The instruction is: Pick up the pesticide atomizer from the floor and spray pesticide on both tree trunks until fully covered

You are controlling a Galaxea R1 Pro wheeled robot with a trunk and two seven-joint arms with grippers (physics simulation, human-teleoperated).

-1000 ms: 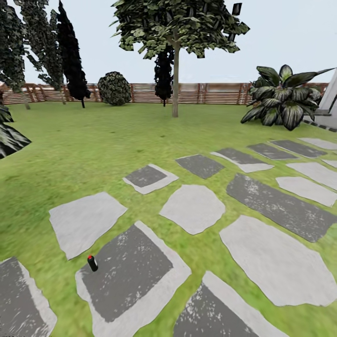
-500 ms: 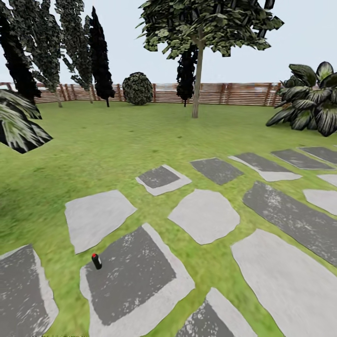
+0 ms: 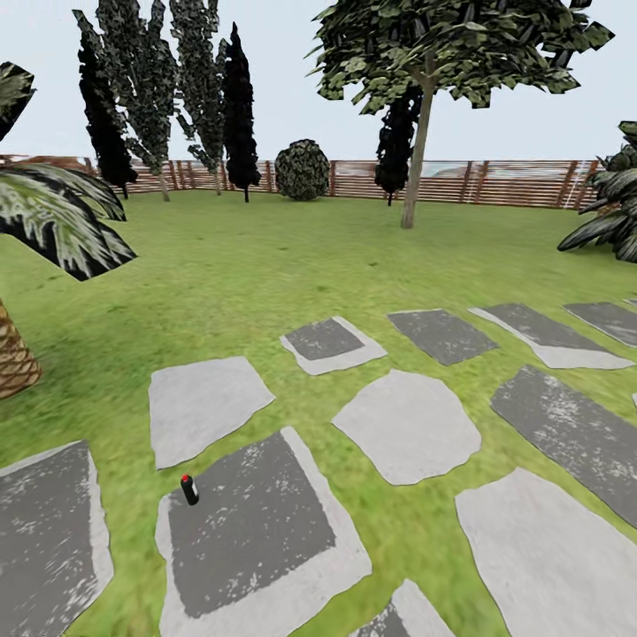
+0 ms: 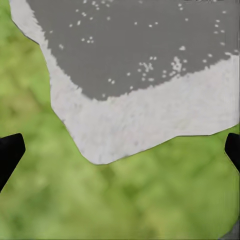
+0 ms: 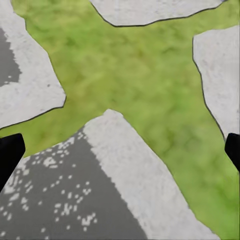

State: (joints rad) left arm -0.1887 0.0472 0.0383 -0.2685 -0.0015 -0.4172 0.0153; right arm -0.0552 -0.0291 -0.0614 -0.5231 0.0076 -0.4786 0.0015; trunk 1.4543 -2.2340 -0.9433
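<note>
The pesticide atomizer [image 3: 188, 489], a small black bottle with a red cap, stands upright at the left edge of a dark paving slab [image 3: 252, 522], low and left in the head view. Far off on the lawn [image 3: 265, 265] rises one tree [image 3: 451, 44] with a bare straight trunk [image 3: 416, 168] and a blocky green crown. In the left wrist view my left gripper [image 4: 120, 150] is open over grass and a slab's pale rim, its black fingertips [image 4: 10, 152] wide apart. My right gripper [image 5: 120, 150] is open too, above grass between slabs.
Grey stone slabs [image 3: 407, 425] spread across the grass ahead and to the right. A short palm with a woven brown trunk [image 3: 13, 358] stands close at the left. Dark conifers [image 3: 239, 97], a round shrub [image 3: 303, 170] and a slatted wooden fence [image 3: 513, 181] line the back.
The head camera has turned left, so the whole picture slid rightward. The palm's woven trunk has come into view at the left. The atomizer stands where it was.
</note>
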